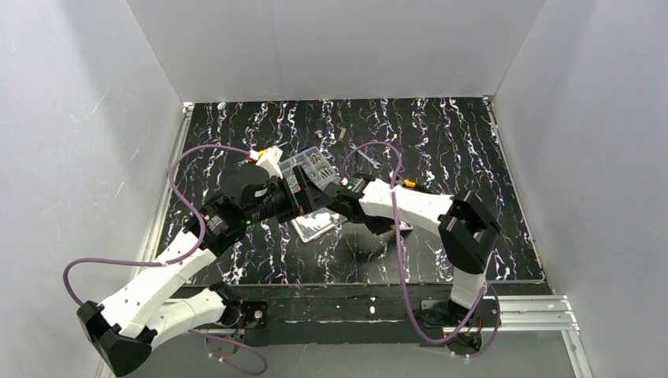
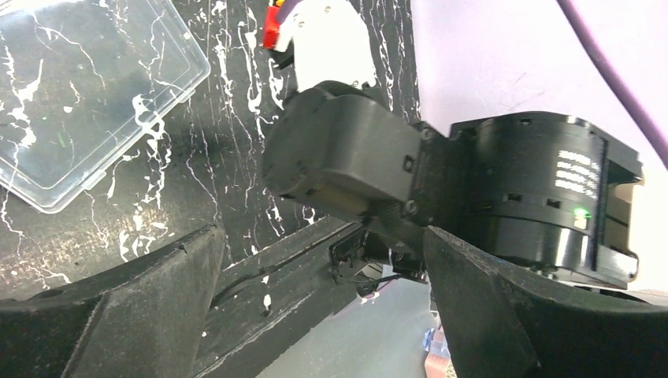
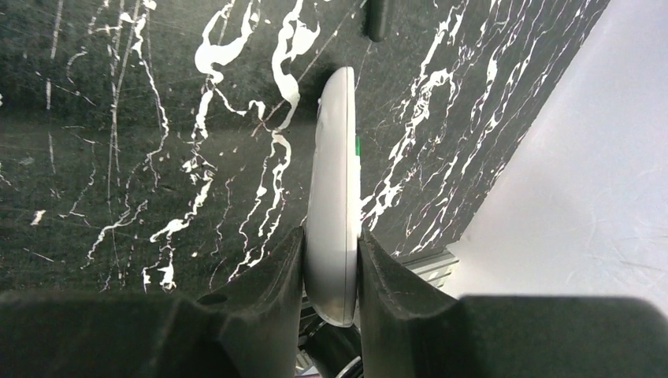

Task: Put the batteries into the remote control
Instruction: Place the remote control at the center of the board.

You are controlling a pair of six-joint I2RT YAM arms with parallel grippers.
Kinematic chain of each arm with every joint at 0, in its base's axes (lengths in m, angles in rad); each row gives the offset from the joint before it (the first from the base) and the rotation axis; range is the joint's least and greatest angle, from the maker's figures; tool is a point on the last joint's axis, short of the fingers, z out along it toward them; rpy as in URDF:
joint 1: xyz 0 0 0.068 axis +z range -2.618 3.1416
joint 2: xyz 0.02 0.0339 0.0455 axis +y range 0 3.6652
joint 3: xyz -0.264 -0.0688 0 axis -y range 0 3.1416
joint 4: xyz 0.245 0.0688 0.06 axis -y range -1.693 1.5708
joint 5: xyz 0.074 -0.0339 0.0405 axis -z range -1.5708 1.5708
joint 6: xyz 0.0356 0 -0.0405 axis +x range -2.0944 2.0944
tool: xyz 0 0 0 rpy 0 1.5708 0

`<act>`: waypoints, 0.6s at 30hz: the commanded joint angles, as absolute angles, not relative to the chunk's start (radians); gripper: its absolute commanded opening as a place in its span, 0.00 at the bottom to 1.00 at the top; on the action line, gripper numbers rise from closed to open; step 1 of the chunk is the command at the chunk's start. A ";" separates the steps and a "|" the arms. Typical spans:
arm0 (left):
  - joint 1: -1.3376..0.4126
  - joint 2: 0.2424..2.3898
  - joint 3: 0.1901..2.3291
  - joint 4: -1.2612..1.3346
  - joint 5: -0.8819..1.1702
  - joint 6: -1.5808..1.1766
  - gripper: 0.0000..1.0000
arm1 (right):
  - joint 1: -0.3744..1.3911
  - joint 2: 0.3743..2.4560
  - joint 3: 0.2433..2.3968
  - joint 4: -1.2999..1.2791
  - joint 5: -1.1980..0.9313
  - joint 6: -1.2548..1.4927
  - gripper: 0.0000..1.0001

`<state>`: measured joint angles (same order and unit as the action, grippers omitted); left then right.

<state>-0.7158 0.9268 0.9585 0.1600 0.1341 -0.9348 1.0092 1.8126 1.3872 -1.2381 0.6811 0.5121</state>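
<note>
The right gripper (image 3: 331,248) pinches the slim white plastic remote control (image 3: 334,173) between its two black fingers (image 3: 276,272). The remote sits edge-on to the wrist camera over the black, white-veined table (image 3: 118,157); it is probably lifted clear, though the angle makes that hard to judge. The left gripper (image 2: 319,236) is spread wide and empty (the right arm's black wrist housing (image 2: 346,157) is just ahead). A clear flat plastic lid (image 2: 79,102) lies beside it.

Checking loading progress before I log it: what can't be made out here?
- Batteries: not identifiable in any view; overhead, left arm and right arm cover the table centre.
- Remote control: right wrist view shows it edge-on in the right hand; its recess unseen.
- Compartment box: overhead, contents too small.
</note>
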 commanded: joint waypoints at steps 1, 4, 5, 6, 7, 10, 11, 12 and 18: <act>-0.719 0.922 0.965 0.188 0.181 -0.926 0.98 | 1.028 1.855 1.426 -1.167 0.682 0.510 0.35; -0.719 0.927 0.966 0.187 0.185 -0.936 0.98 | 1.038 1.879 1.429 -1.143 0.681 0.501 0.40; -0.718 0.928 0.966 0.187 0.188 -0.938 0.98 | 1.040 1.887 1.430 -1.136 0.680 0.499 0.41; -0.719 0.930 0.967 0.187 0.190 -0.940 0.98 | 1.042 1.897 1.430 -1.128 0.678 0.496 0.42; -0.719 0.933 0.969 0.186 0.193 -0.942 0.98 | 1.043 1.906 1.430 -1.119 0.674 0.493 0.42; -0.718 0.941 0.972 0.186 0.199 -0.947 0.98 | 1.048 1.936 1.430 -1.102 0.669 0.490 0.43; -0.718 0.943 0.975 0.186 0.202 -0.947 0.98 | 1.048 1.943 1.426 -1.096 0.667 0.489 0.44; -0.718 0.944 0.978 0.186 0.205 -0.947 0.98 | 1.049 1.950 1.423 -1.091 0.666 0.488 0.44; -0.719 0.950 0.979 0.184 0.209 -0.947 0.98 | 1.054 1.982 1.409 -1.076 0.672 0.497 0.46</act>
<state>-0.6964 0.9554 0.9577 0.1436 0.1028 -0.9417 1.0447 1.9469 1.3998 -1.1091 0.6727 0.4877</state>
